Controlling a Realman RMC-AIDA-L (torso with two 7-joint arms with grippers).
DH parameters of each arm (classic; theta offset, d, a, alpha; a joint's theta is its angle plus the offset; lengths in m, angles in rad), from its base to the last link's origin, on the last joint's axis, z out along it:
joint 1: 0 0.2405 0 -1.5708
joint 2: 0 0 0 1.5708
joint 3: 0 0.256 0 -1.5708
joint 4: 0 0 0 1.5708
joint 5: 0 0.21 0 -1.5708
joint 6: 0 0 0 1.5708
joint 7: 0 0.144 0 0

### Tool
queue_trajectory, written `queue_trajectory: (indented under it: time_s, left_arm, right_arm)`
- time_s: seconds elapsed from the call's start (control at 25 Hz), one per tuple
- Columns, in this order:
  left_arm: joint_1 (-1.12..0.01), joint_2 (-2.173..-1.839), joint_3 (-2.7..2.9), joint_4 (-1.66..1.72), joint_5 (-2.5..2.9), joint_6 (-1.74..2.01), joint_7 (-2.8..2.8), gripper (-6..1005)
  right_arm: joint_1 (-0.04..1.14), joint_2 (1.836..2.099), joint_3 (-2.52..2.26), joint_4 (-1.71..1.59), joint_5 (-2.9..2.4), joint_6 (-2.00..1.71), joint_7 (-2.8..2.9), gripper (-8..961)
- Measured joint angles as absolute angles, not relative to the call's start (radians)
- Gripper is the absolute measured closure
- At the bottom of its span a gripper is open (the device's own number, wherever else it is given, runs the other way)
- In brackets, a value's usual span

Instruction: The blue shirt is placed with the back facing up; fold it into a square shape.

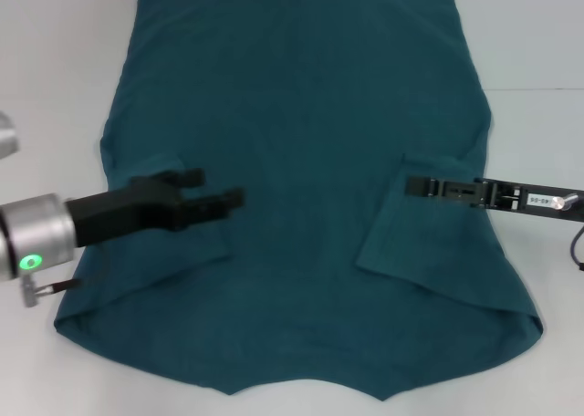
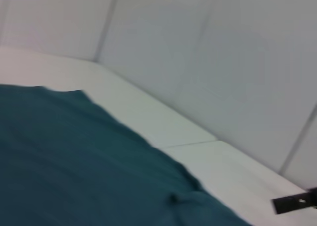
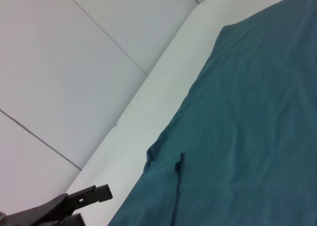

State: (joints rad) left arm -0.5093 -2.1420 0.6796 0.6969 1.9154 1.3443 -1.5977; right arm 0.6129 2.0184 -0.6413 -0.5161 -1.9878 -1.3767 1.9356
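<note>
Teal shirt (image 1: 301,161) lies flat on the tabletop (image 1: 538,33) beneath both end effectors: left end effector (image 1: 217,190) open and empty, right end effector (image 1: 418,186) unclear.

Head view's bright and even for me, light looks overhead and diffuse. White table (image 1: 538,42) is near blown out, w/ no hard glare spots. Shadows are faint: no distinct dark band by the left gripper (image 1: 217,190) or the right gripper (image 1: 412,185) on the blue shirt (image 1: 301,142). Fabric reads dark, creases low contrast but visible. Focus crisp centre to edge, no obvious bending at the corners.

Left wrist view is soft all over, motion-type blur; shirt hem smeared, wall panels hazy.

Right wrist view is sharper; cloth seams clear, near-field black parts slightly soft. Lighting flat, slightly cool.
</note>
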Motion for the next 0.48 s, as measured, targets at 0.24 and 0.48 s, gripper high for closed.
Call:
queue_trajectory:
  time_s: [0.24, 0.48]
  left_arm:
    - [-0.441, -2.135, 0.628, 0.775, 1.99, 1.333, -1.699, 66]
    - [-0.383, -2.131, 0.52, 0.828, 2.079, 1.396, -1.738, 67]
  right_arm:
    - [0.626, 2.033, -0.642, -0.515, -1.988, -1.369, 1.898, 44]
    - [0.63, 2.034, -0.634, -0.515, -1.984, -1.368, 1.911, 47]
